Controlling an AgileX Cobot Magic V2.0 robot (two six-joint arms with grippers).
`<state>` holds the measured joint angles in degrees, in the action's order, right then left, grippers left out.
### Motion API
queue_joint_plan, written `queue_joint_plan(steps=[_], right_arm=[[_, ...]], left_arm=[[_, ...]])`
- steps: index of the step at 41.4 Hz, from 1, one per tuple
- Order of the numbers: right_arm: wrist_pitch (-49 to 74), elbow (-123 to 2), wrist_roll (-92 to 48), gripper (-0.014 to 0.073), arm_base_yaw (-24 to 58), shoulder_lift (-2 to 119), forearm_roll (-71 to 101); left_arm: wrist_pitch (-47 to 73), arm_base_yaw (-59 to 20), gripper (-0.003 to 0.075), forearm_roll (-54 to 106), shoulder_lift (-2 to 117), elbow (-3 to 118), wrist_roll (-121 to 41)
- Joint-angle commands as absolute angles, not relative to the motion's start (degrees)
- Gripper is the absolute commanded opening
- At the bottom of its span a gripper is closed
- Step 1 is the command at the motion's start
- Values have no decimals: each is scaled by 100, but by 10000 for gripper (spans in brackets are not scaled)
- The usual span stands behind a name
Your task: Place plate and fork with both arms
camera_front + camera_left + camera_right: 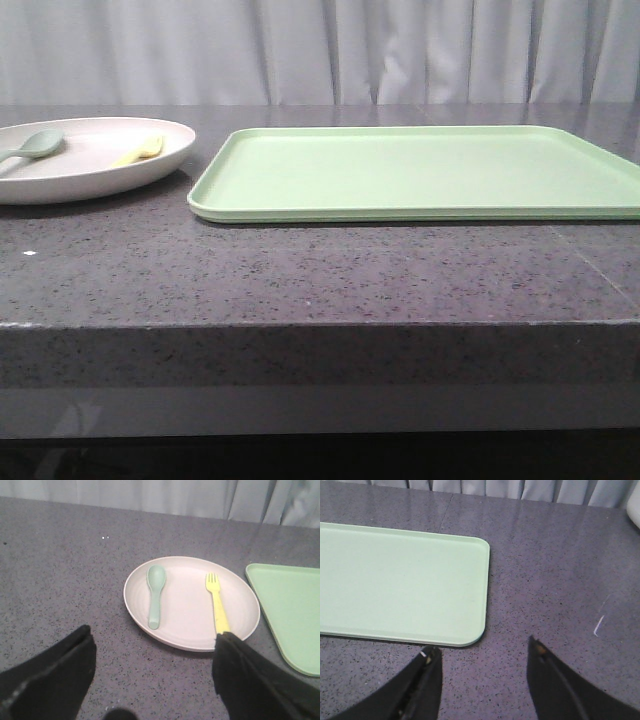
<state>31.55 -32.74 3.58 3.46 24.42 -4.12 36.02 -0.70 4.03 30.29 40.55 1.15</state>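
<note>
We see the plate (85, 160) on the dark speckled table (320, 280), just left of the light-green tray (420, 170); the fork (140, 151) lies inside the plate on its right side, the grey-green spoon (35, 146) on its left, well apart from each other; we find the left gripper (155, 655) spread wide above the table near the plate's edge, holding nothing; the right gripper (482, 662) also gapes empty, hovering over bare table beside the tray's corner.
</note>
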Motion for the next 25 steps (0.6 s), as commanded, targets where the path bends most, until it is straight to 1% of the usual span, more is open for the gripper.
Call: queue_joint_plan(steps=[1, 4, 18, 25], right_arm=[[2679, -3465, 294, 415, 316, 2520, -435], [2679, -3465, 294, 415, 316, 2520, -435], [2679, -3465, 294, 415, 316, 2520, -435], [2679, -3465, 294, 415, 316, 2520, -435]], left_arm=[[3406, -56, 532, 433, 3383, 4427, 84], [3549, -56, 547, 433, 3683, 4573, 84], [3858, -56, 547, 0, 5275, 5379, 71], [3975, 150, 545, 83, 6277, 5945, 0]])
